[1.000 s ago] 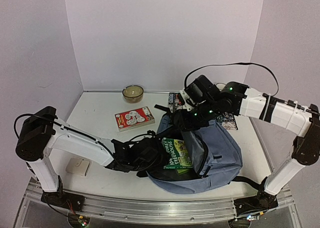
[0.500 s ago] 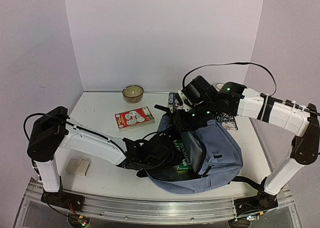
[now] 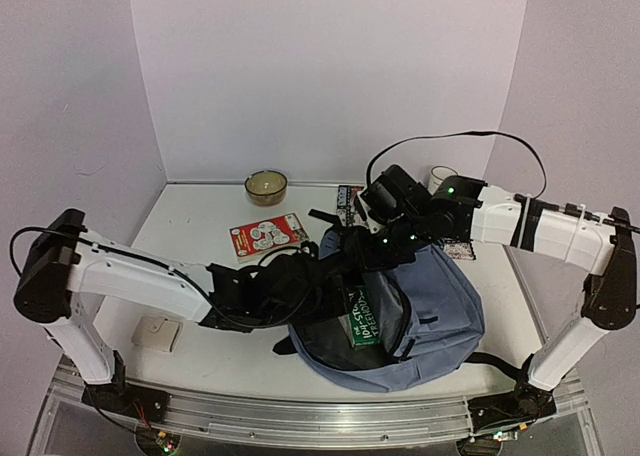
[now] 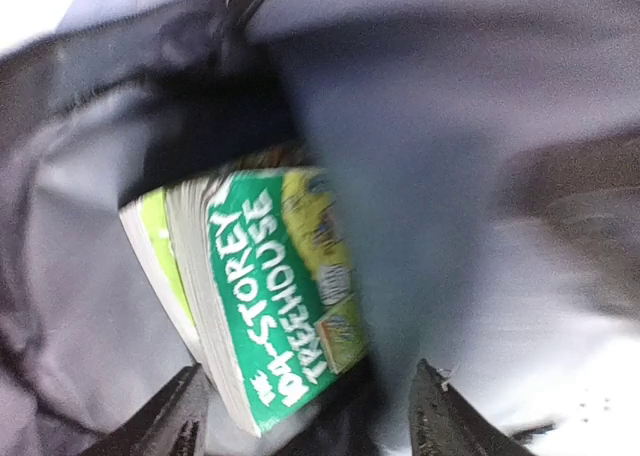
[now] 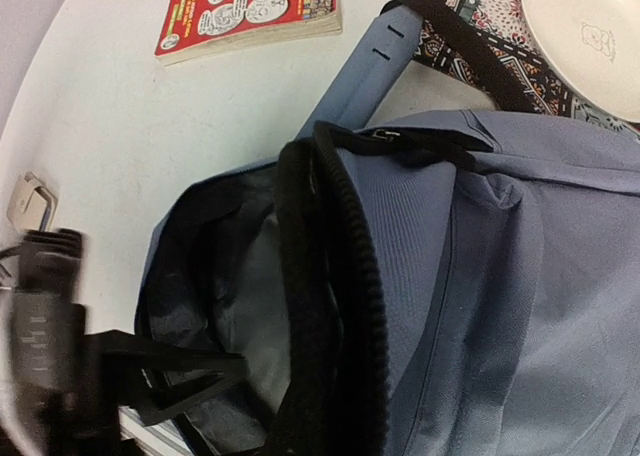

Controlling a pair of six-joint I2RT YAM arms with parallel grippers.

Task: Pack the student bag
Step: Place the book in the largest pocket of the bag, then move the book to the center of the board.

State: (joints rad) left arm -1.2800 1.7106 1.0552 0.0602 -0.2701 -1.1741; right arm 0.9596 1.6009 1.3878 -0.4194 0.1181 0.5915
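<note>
The student bag (image 3: 440,306) lies on its back at the centre right of the table, its main opening facing left. A green paperback (image 3: 364,317) stands on edge inside it, against the dark lining (image 4: 90,276). In the left wrist view that green paperback (image 4: 285,286) has its lower corner between the spread fingers of my left gripper (image 4: 310,416), which is open at the bag's mouth (image 3: 312,281). My right gripper (image 3: 375,244) is shut on the bag's upper rim and holds it lifted. The black zipper rim (image 5: 335,306) runs down out of the right wrist view, hiding the fingers.
A red book (image 3: 268,237) lies behind the bag on the left, with a bowl (image 3: 266,185) at the back wall. A white plate (image 5: 590,26) sits on a patterned mat (image 5: 480,16) behind the bag. A small white block (image 3: 157,332) lies at the front left.
My left gripper has opened and let go of the green paperback, which now sits deeper in the bag on its edge. The left arm has drawn back to the left. The right gripper still holds the rim.
</note>
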